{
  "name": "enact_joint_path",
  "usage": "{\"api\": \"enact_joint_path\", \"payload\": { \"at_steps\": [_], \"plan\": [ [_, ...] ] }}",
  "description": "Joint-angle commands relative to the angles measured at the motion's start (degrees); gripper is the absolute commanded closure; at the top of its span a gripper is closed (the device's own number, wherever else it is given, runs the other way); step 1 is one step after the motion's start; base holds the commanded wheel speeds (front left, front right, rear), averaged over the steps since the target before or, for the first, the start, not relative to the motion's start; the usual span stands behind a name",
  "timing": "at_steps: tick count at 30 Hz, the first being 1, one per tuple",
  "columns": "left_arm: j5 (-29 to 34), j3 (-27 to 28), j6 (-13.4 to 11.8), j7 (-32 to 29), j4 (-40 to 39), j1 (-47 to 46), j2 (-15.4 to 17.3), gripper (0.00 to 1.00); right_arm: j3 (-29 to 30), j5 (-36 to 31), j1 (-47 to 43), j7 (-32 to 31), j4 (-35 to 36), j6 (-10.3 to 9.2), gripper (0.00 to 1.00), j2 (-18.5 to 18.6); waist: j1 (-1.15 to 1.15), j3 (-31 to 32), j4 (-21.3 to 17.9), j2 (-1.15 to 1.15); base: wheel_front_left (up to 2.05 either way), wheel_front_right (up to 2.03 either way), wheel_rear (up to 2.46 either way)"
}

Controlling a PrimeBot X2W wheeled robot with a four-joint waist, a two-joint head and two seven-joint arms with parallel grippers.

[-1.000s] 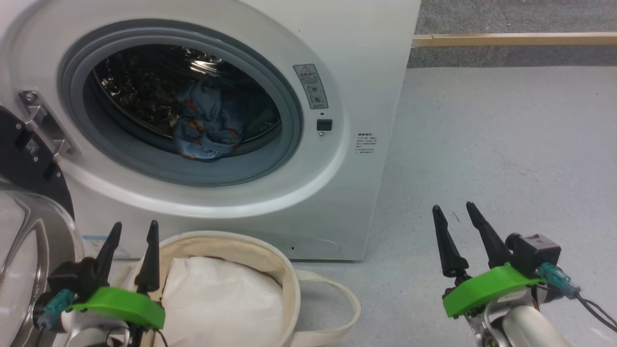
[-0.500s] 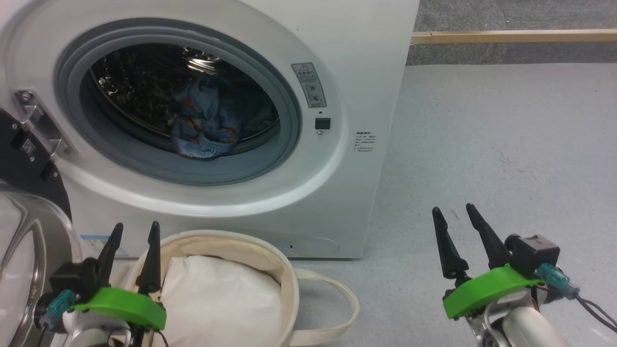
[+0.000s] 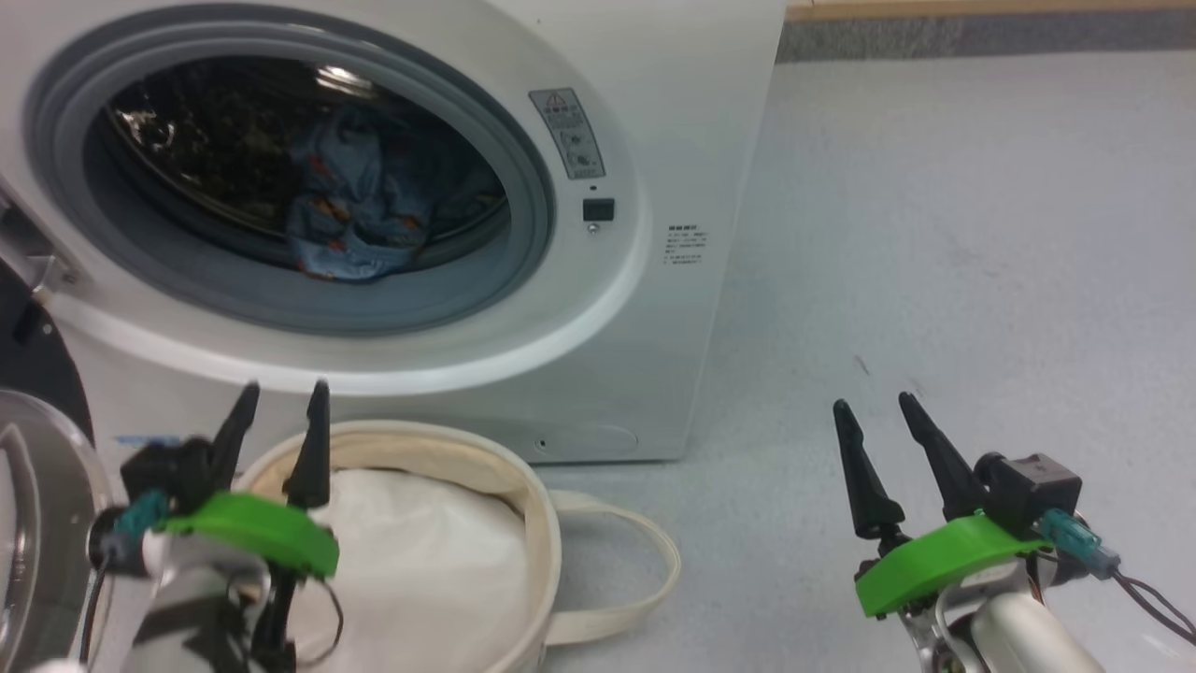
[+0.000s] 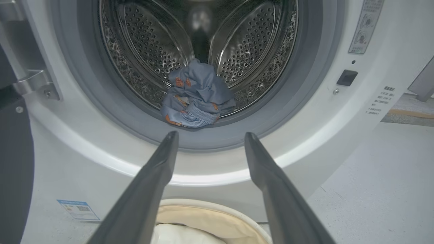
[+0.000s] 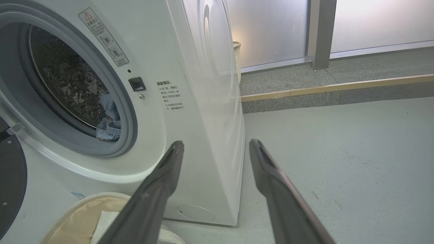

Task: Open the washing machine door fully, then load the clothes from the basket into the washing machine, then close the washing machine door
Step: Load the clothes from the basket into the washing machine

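The white washing machine (image 3: 654, 140) stands with its drum mouth uncovered. Its door (image 3: 33, 486) hangs swung out at the left edge, black rim and glass bowl partly cut off. Light-blue clothes (image 3: 350, 220) with orange figures lie in the drum, also seen from the left wrist as clothes (image 4: 196, 98). The cream basket (image 3: 537, 523) sits on the floor below the opening, showing white padding. My left gripper (image 3: 285, 386) hovers open over the basket's far-left rim, empty. My right gripper (image 3: 874, 402) is open and empty over bare floor right of the machine.
Grey floor (image 3: 934, 234) stretches right of the machine. A wooden-edged step (image 5: 339, 86) and frosted panels lie behind it. One basket loop handle (image 3: 645, 570) lies on the floor to the right. A wicker bin (image 5: 236, 57) stands behind the machine.
The head camera has turned, so the machine and basket sit further up and left in the picture. My left gripper has moved a little over the basket. The right gripper holds still.
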State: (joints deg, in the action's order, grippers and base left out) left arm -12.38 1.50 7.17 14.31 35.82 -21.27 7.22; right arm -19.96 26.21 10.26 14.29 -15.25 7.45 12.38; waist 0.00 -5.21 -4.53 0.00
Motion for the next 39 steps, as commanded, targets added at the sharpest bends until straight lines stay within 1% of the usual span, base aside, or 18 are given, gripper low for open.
{"api": "enact_joint_path", "payload": {
  "at_steps": [1,8,13,16,19,25,33,35,39],
  "plan": [
    [-0.26,1.24,0.32,0.69,-0.55,-4.43,1.44,0.0,-0.73,-0.44,1.99,0.71,2.22,0.03,0.0,0.48,0.0,-1.85,-0.63,0.0,0.0,0.0,0.0],
    [-0.35,-0.08,0.32,0.69,7.22,-15.46,3.07,0.0,0.2,-2.17,3.97,0.71,4.7,0.03,0.0,0.2,0.0,-8.45,-2.94,0.0,0.0,0.0,0.0],
    [0.06,-0.52,0.32,0.69,13.52,-23.19,5.37,0.0,1.71,-3.7,4.97,0.71,7.11,0.03,0.0,-0.47,0.0,-14.07,-4.31,0.0,0.0,0.0,0.0],
    [0.59,-0.33,0.32,0.69,15.76,-27.34,6.56,0.0,2.85,-4.79,5.52,0.71,8.67,0.03,0.0,-0.89,0.0,-17.38,-4.81,0.0,0.0,0.0,0.0],
    [1.04,-0.61,0.32,0.69,16.71,-30.56,7.07,0.0,3.9,-5.67,5.94,0.71,9.88,0.03,0.0,-1.44,0.0,-20.07,-4.96,0.0,0.0,0.0,0.0],
    [1.13,-1.3,0.32,0.69,18.06,-34.56,7.34,0.0,4.74,-6.68,6.72,0.71,11.09,0.03,0.0,-2.79,0.0,-23.38,-4.84,0.0,0.0,0.0,0.0],
    [2.21,-2.03,0.2,0.69,20.69,-39.12,8.18,0.0,5.18,-7.41,7.51,0.71,11.73,0.03,0.0,-3.56,0.0,-26.85,-4.45,0.0,0.0,0.0,0.0],
    [4.07,-3.31,-0.56,0.69,22.52,-41.32,8.87,0.0,5.35,-7.67,7.82,0.71,12.12,0.03,0.0,-3.87,0.0,-28.09,-4.55,0.0,0.0,0.0,0.0],
    [4.92,-3.91,-1.52,0.69,25.55,-43.71,9.26,0.0,5.53,-7.89,7.97,0.71,12.42,0.03,0.0,-4.14,0.0,-29.15,-4.69,0.0,0.0,0.0,0.0]
  ]
}}
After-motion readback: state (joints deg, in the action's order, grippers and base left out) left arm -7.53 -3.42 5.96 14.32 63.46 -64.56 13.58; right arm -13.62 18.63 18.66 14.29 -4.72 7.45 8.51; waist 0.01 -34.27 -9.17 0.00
